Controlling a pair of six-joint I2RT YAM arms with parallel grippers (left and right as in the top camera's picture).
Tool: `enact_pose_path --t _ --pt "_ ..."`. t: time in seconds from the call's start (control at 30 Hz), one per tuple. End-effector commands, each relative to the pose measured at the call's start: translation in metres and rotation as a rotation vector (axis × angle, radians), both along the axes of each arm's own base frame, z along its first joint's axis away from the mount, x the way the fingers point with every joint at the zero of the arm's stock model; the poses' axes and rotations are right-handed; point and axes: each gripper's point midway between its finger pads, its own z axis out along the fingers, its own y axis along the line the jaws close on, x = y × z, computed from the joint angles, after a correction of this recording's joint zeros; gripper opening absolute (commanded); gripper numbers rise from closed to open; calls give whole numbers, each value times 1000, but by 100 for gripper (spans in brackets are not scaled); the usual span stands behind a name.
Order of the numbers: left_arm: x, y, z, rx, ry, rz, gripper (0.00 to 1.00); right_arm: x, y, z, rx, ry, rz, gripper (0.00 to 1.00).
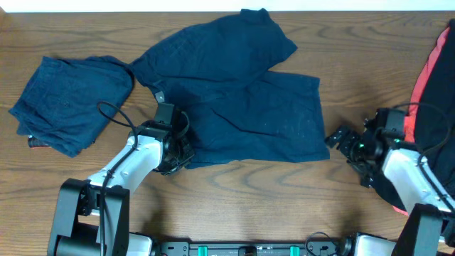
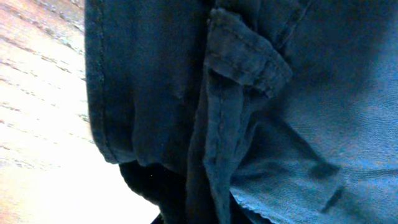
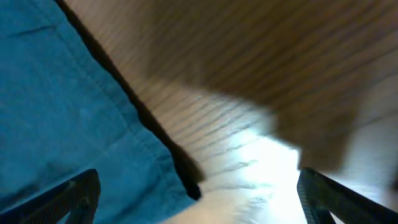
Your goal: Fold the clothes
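Shorts: the big navy shorts [image 1: 242, 92] are lying spread over the middle of the counter [image 1: 234, 206], rumpled, with one part bunching up toward the far edge.
Left hand: your left hand [image 1: 173, 149] is sitting at the near left edge of the shorts, right on the cloth. Its wrist camera is showing dark blue folds and a stitched hem [image 2: 249, 56] against the wood, and the fingers are shut, pinching the cloth.
Right hand: your right hand [image 1: 340, 139] is hovering just beside the near right corner of the shorts, not touching it. In the wrist view its fingers [image 3: 74, 199] are showing far apart at the two lower corners, with nothing between them but wood and the hem corner [image 3: 93, 112].
Folded blue piece: a smaller navy garment [image 1: 67, 103] is lying at the left, apart from the shorts.
Black and red clothes: a dark heap with a coral-red edge [image 1: 430, 78] is lying at the right edge, partly behind your right arm.
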Motion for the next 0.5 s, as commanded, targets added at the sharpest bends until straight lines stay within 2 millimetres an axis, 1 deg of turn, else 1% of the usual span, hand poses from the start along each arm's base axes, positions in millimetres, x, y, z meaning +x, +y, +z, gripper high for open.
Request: enact_pose_path --t 0.0,0.13,0.23,0.37,0.47 --pt "-16 18 -12 95 62 -6 6 -10 26 -10 107 60 -108 99" --pt "-22 19 -12 100 85 -15 6 -20 44 -20 138 99 -155 99" --pt "-25 20 -12 102 96 -15 6 -22 47 -27 115 104 -197 99" --pt "-28 21 -12 105 109 -16 6 -33 54 -33 109 144 -226 97" --pt "-29 21 -12 105 110 -20 6 -51 58 -38 102 220 -228 95"
